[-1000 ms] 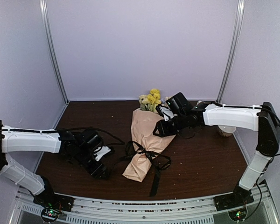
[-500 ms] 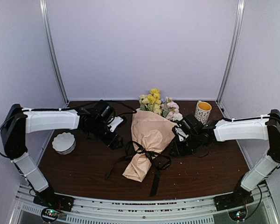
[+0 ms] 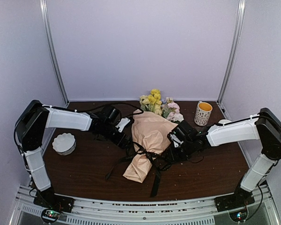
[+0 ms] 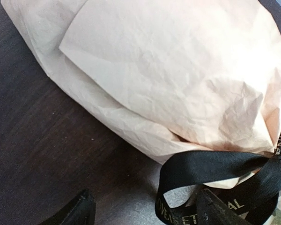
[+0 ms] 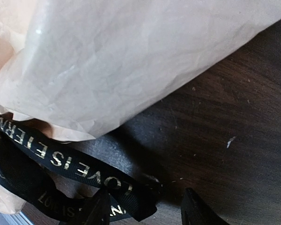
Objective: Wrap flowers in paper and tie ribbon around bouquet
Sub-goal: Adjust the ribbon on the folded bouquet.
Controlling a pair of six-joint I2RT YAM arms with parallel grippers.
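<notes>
Bouquet (image 3: pixel 147 138) lies mid-scene on the tabletop (image 3: pixel 79 164), flowers (image 3: pixel 155 100) at the far end, black ribbon (image 3: pixel 152 158) tied round its narrow near part. Left claw (image 3: pixel 125 139) sits just left of the knot, spread wide — right claw (image 3: pixel 171 151) just right of it, fingers parted, clamping nothing.

A lab test booth: blank lilac walls (image 3: pixel 140 47), aluminium rail (image 3: pixel 140 206), bolted robot arms (image 3: pixel 68 119).

bouquet (image 3: pixel 147 136) lying centre, bowl (image 3: pixel 64 143) left, mug (image 3: pixel 203 114) rear right, open tabletop (image 3: pixel 206 180) front right
</notes>
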